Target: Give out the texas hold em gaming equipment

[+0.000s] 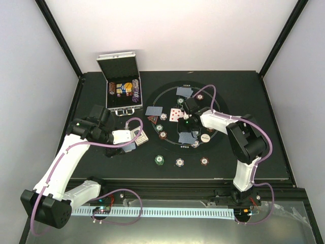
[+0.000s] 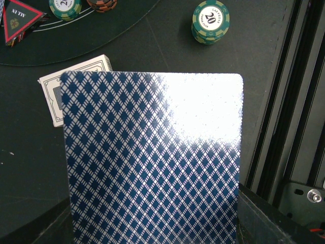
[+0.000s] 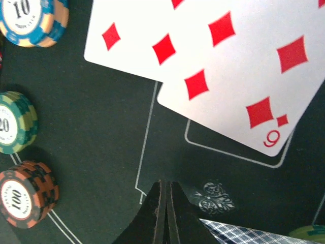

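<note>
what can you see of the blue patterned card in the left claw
The blue-and-white diamond-patterned playing card shows its back: glossy, with white glare at upper right, rounded corners, flat. It stands upright before the left wrist camera, held by the left claw, partly hiding a white card box on the black table.

An open silver case (image 1: pixel 118 65) sits beside the round black mat (image 1: pixel 166 99) on the dark table (image 1: pixel 244 91).

On my feed, a matte black table (image 1: pixel 254 101) fills the middle of the top cam. Pale back wall (image 1: pixel 172 30) & side walls (image 1: pixel 25 76) box it in, w/ black posts (image 1: pixel 57 35) at both rear corners. White slotted strip (image 1: pixel 167 211) runs along the near edge. Light's soft & even.
</note>
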